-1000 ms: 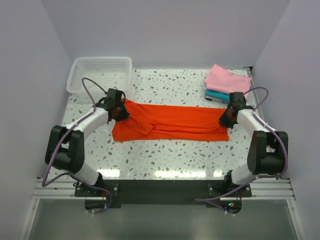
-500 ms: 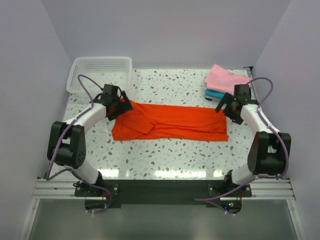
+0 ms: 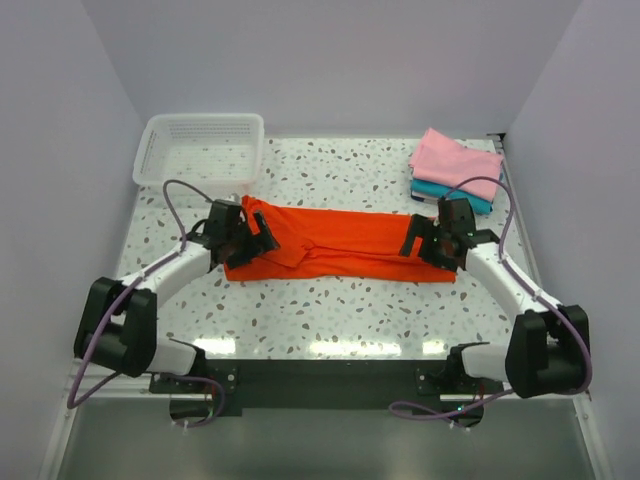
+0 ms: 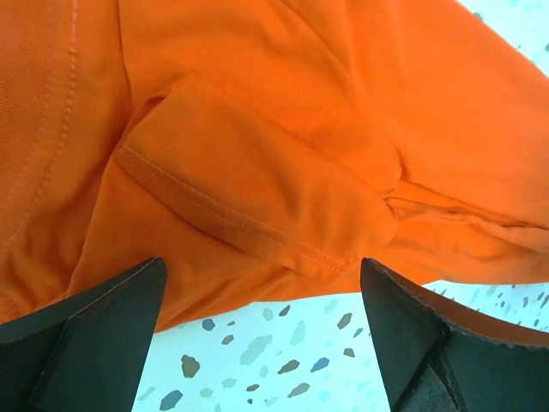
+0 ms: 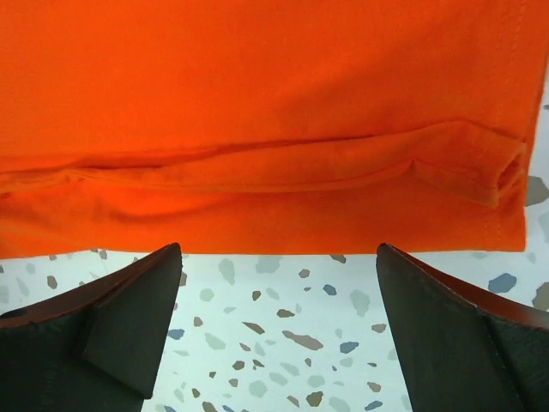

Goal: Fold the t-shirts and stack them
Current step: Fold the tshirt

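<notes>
— While poised low over the speckled table, clenched or released?
— Released, both. Left gripper spread wide at the sleeve end of the orange-red t-shirt, right gripper spread wide at the other end, grasping nothing.
— Lying how?
— Flat across mid-table, folded into a long strip. Farther back, right: light pink t-shirt stacked on teal t-shirt. Far left: white mesh basket

Bright, even light (jaws softly blurred)
</notes>
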You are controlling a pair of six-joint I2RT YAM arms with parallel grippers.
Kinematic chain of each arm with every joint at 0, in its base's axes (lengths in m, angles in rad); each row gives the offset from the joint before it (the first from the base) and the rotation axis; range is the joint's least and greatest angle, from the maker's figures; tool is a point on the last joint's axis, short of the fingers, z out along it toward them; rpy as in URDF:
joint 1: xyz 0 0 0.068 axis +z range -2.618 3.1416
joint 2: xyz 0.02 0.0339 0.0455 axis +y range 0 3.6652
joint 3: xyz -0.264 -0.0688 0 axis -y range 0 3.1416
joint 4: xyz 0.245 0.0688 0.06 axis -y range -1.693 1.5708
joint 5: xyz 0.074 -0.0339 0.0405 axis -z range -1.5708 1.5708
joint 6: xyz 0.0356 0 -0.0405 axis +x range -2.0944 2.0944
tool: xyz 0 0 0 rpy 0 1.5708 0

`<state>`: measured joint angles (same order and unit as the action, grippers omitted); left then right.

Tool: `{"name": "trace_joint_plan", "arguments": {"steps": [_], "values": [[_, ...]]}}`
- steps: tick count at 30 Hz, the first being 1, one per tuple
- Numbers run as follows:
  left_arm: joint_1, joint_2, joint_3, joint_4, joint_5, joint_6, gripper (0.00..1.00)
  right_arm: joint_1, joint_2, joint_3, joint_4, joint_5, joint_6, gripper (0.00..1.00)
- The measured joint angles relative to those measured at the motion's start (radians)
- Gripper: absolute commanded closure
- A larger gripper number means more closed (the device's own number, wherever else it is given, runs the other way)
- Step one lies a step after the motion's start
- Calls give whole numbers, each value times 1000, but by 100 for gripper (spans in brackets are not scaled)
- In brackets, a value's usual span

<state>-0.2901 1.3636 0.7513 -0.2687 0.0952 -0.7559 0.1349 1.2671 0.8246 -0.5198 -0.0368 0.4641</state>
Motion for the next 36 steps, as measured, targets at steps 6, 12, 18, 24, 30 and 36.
{"name": "trace_joint_plan", "arguments": {"steps": [6, 12, 18, 24, 30, 36], "values": [[-4, 99, -24, 45, 11, -10, 0, 22, 90, -30, 66, -11, 19, 1], [4, 110, -32, 73, 9, -11, 0, 22, 197, -26, 106, -9, 28, 1], [11, 102, -40, 79, -8, -10, 0, 22, 248, -3, 127, 32, 36, 1], [22, 89, -46, 64, -38, -8, 0, -6, 319, 87, 142, 124, 32, 1], [22, 76, -53, 51, -52, -2, 0, -110, 449, 246, 161, 158, 6, 1], [24, 23, -69, -5, -67, 2, 0, -128, 397, 272, 143, 138, -34, 1]]}}
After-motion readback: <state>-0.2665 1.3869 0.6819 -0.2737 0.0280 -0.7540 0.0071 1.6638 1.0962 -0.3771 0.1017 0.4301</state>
